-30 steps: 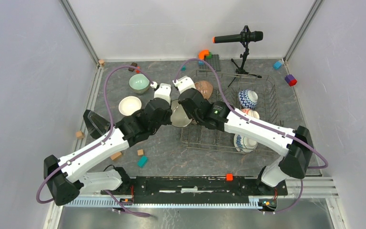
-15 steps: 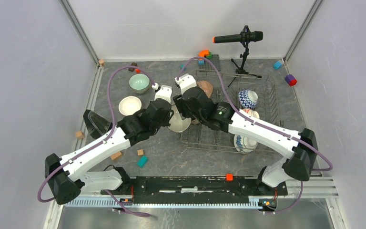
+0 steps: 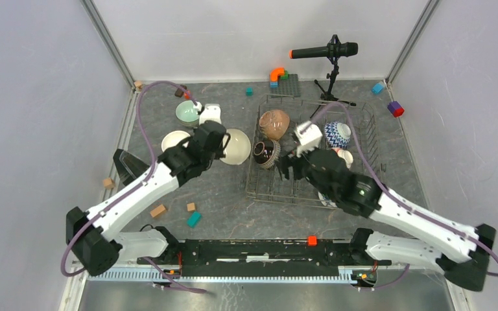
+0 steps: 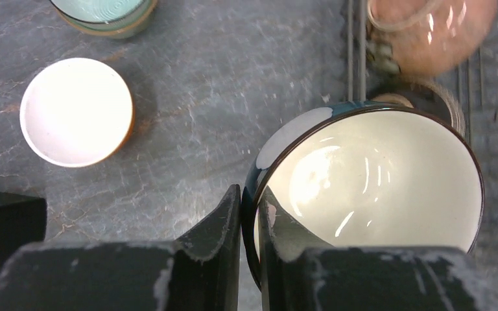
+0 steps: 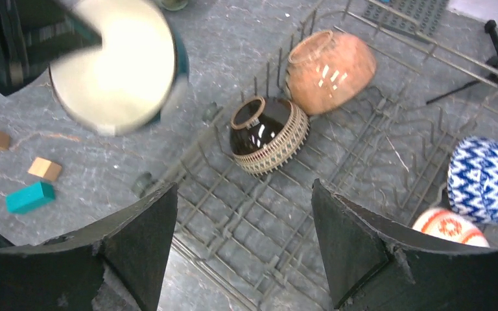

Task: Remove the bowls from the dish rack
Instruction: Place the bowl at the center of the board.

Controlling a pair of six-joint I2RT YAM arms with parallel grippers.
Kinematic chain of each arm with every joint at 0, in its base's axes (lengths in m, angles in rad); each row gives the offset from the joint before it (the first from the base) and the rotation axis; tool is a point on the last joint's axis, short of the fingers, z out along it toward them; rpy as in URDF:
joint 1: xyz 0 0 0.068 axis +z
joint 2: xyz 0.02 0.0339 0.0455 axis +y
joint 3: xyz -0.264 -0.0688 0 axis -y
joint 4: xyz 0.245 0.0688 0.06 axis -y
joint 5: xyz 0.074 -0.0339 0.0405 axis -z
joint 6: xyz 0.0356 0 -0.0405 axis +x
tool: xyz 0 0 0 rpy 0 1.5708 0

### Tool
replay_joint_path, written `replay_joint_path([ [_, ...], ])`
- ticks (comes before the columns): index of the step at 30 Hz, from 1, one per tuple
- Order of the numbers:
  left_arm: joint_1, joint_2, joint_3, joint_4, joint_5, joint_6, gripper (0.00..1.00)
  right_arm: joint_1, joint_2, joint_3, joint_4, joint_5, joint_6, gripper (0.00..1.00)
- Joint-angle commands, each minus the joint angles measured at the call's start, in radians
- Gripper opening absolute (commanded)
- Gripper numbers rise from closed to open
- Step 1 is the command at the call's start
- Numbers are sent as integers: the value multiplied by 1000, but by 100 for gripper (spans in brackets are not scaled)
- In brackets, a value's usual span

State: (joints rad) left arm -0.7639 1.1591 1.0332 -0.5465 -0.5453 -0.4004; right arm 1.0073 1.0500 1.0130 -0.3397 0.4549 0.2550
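Our left gripper (image 4: pixel 249 194) clamps the teal bowl (image 4: pixel 369 188) by its rim, just left of the dish rack (image 3: pixel 363 129). Our right gripper (image 5: pixel 243 188) stands wide apart above the rack's dark striped bowl (image 5: pixel 269 136).

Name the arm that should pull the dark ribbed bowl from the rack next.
Right: right gripper open over the rack near the dark bowl; left gripper shut on the teal bowl.

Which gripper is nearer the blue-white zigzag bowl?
Right. The right gripper hangs open over the dish rack, left of the blue-white zigzag bowl; the left gripper is outside the rack's left edge, gripping a cream-lined bowl.
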Motion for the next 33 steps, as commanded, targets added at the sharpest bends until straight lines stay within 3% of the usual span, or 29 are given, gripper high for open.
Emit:
replay_joint_path([
  [1, 95, 91, 148, 91, 24, -131, 2, 0, -206, -243, 211, -15, -62, 80],
  [6, 215, 273, 300, 94, 25, -187, 2, 0, -367, -457, 324, -53, -56, 79],
  [12, 327, 497, 470, 25, 71, -299, 2, 0, -469, -568, 301, -113, -33, 77],
  [23, 345, 819, 752, -113, 38, -356, 2, 0, -611, -655, 250, -97, -57, 77],
  [33, 351, 954, 827, -163, 24, -407, 2, -1, -686, -643, 203, -94, -55, 77],
])
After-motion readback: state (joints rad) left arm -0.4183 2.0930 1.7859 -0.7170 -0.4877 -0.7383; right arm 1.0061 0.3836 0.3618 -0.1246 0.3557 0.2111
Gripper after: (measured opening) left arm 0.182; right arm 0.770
